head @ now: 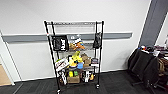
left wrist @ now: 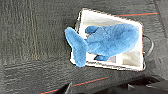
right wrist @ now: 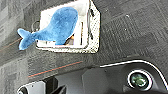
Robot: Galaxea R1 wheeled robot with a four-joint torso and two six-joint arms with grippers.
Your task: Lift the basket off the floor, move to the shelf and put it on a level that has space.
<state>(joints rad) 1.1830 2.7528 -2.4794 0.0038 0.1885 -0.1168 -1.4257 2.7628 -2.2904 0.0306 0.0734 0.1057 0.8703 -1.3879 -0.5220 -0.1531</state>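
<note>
Basket (left wrist: 130, 58): on the floor (left wrist: 32, 37), below both wrists, not yet lifted.
Contents: blue plush whale (left wrist: 110, 40), tail overhanging the rim.
Tool state: cannot tell for either arm.
Grip advice: probably take the two short ends, clear of the tail, and lift level.
Shelf (head: 75, 53): ahead; top level (head: 75, 23) looks bare.

Both wrists hang high and face straight down (fingers too dim to judge), with the robot's dark, white-edged base (right wrist: 120, 77) below the right one.
</note>
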